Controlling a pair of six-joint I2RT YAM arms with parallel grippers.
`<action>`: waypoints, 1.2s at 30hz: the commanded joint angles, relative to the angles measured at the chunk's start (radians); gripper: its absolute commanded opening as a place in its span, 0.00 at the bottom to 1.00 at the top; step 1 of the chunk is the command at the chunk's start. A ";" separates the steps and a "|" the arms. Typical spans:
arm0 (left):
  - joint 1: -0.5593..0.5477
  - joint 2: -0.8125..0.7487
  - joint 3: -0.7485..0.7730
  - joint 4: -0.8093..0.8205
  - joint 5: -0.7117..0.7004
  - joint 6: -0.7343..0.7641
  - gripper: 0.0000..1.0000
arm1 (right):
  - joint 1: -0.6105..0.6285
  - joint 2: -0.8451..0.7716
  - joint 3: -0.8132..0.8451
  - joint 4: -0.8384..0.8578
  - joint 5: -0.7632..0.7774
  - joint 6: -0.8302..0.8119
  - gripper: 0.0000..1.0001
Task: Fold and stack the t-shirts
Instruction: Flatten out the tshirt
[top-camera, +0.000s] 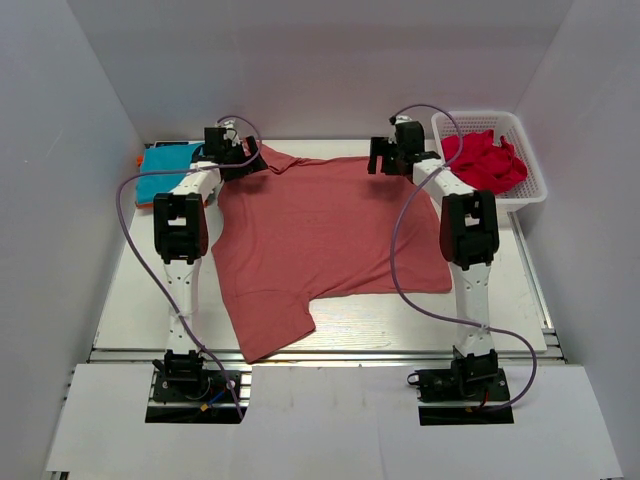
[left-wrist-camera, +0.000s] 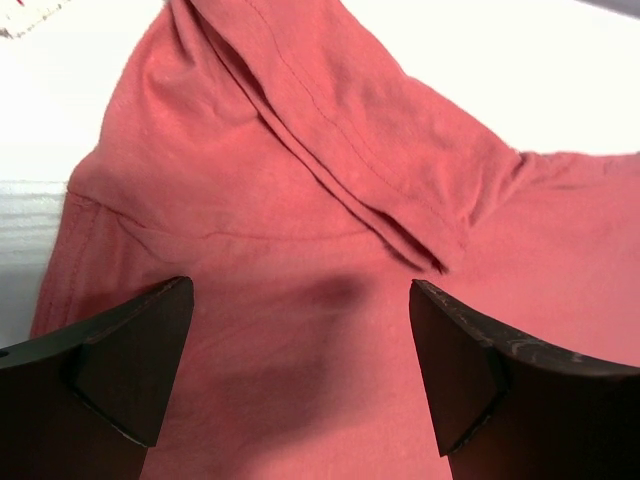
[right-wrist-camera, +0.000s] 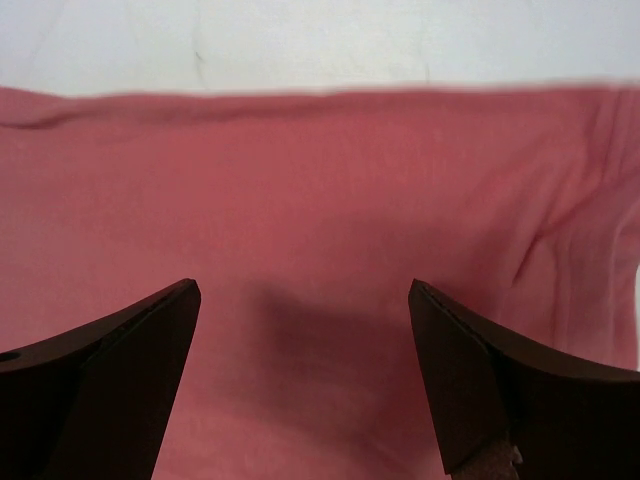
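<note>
The salmon tee (top-camera: 320, 230) lies spread flat over the middle of the white counter (top-camera: 400, 322). Its far edge runs nearly straight, with a strip of bare counter beyond it. Its right edge stops at the right arm. Its near-left sleeve (top-camera: 270, 335) reaches almost to the counter's near edge, and right of that sleeve a wide band of bare counter stays open along the near side.

The left end effector (top-camera: 240, 160) hangs over the tee's far-left corner with its jaws spread wide and nothing between them. In the left wrist view, a doubled, stitched hem lies slantwise just ahead of the fingertips, and white counter shows past the cloth on the left and at the top.

The right end effector (top-camera: 385, 158) hangs over the far edge on the right, jaws likewise wide apart and empty. In the right wrist view, smooth cloth fills the space under the fingers, and the straight far edge lies ahead.

A teal tee (top-camera: 165, 170) lies folded in the far-left corner, with a sliver of an orange tee (top-camera: 137, 160) at its left edge. A crimson tee (top-camera: 485, 160) sits crumpled in the basket (top-camera: 535, 192) at the far right, and a narrow bare strip lies between the basket and the salmon tee.
</note>
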 joint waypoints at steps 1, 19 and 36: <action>-0.014 -0.014 0.017 -0.118 0.069 0.030 0.99 | -0.027 -0.067 -0.071 -0.037 -0.001 0.112 0.90; -0.221 -0.025 0.094 -0.092 -0.418 0.429 0.99 | -0.078 -0.008 -0.083 -0.121 -0.206 0.165 0.90; -0.229 -0.052 -0.023 0.050 -0.630 0.394 0.98 | -0.109 -0.001 -0.091 -0.127 -0.261 0.149 0.90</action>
